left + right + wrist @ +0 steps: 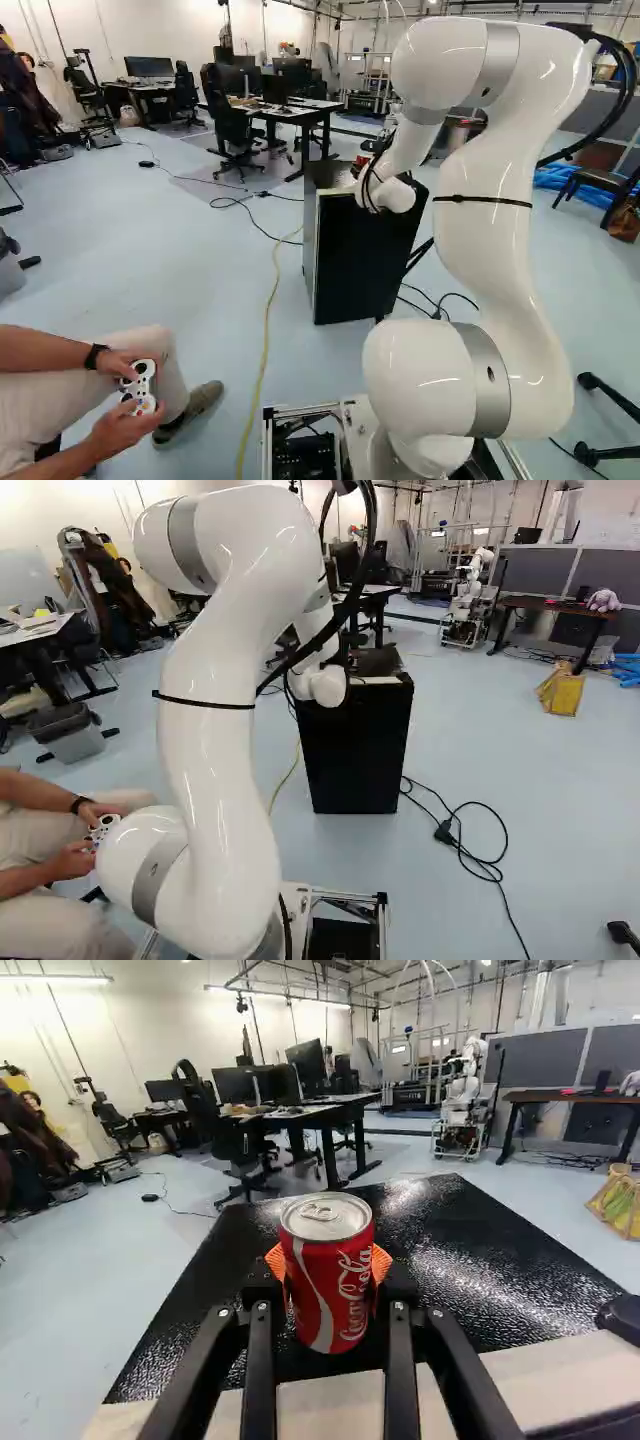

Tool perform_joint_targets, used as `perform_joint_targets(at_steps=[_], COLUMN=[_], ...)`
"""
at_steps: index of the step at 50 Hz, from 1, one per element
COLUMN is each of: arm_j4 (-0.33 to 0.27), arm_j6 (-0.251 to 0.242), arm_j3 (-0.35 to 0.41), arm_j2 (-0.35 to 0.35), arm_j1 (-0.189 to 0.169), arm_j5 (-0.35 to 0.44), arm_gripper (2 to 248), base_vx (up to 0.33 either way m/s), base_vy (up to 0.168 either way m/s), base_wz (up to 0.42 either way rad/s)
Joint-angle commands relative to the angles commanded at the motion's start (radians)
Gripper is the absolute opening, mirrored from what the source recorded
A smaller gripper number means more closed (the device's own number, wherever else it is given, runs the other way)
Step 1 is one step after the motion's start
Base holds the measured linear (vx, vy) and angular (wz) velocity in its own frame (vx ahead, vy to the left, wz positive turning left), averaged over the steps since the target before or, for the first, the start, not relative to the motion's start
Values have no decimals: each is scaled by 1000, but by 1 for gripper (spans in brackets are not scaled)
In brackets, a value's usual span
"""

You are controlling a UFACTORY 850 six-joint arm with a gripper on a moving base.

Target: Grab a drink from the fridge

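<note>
Part of my gripper (pixel 378 152) shows beyond the white wrist in the left base view, its fingertips hidden. The wrist view has the gripper (pixel 325 1295) shut on a red drink can (pixel 328 1270), with orange pads at both sides of it. The can is upright, its silver lid and pull tab uppermost. Under and around it lies the glossy black top of the fridge (pixel 480 1270); whether the can's base touches that top, I cannot tell. The fridge's black front (pixel 360 265) faces the base, with a pale edge along its top.
A dark object (pixel 622 1316) lies at the fridge top's near edge. Cables (pixel 465 830) run over the floor beside the fridge. A seated person's hands hold a controller (pixel 140 386) left of the base. Desks (pixel 295 112) and another robot (pixel 468 595) stand farther back.
</note>
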Motion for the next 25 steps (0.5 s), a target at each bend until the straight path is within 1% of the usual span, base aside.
perform_joint_targets(at_steps=[14, 25], arm_j4=[0, 1], arm_j6=[0, 0], arm_j3=[1, 3], arm_j2=[26, 31], arm_j1=[0, 1], arm_j5=[0, 0], arm_gripper=[98, 98], base_vx=[0, 0], base_vy=[0, 0], base_wz=[0, 0])
